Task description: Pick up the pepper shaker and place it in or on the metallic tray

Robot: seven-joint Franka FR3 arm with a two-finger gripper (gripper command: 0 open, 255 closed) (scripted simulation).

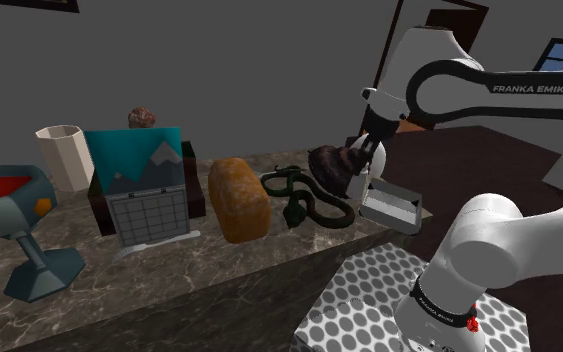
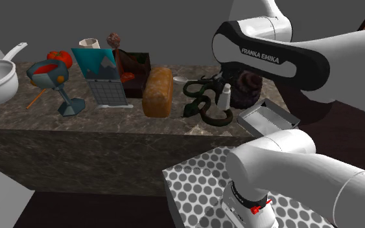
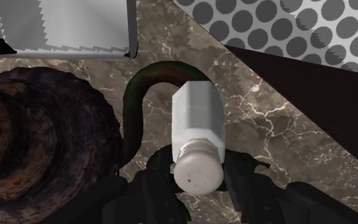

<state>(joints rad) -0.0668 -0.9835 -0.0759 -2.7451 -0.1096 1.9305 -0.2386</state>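
1. The gripper (image 3: 198,183) is looking down along the pepper shaker (image 3: 198,130). The fingers (image 3: 153,191) are being cut off by the wrist view's edge, so only their tips are showing. They are pressing on either side of the shaker's rounded, perforated cap and clasping it.
2. The white, faceted shaker is pointing away from the hand, with its base hanging over a dark green snake-like coil (image 3: 135,105). Whether the base is touching the coil or the counter (image 3: 260,121) is hard to make out.
3. Just beside the shaker, a dark brown ridged lump (image 3: 37,146) is crowding one side of it.
4. Beyond the coil, the grey metallic tray (image 3: 63,28) is sitting at the end of the counter, near the shaker but apart from it. The stand (image 3: 285,25) with its dotted top is lying past the counter's edge.
5. In the second exterior view the shaker is standing upright above the coil, and the forearm is hiding the hand gripping it.
6. Farther along the counter, a brown loaf (image 1: 239,198) is lying, then a propped calendar card (image 1: 144,180) in front of a dark box (image 2: 135,65), a blue-grey goblet (image 1: 14,215) and a pale cup (image 1: 64,155).
7. The arm (image 1: 489,90) is rising from the stand, bending over and reaching down to the counter's end.
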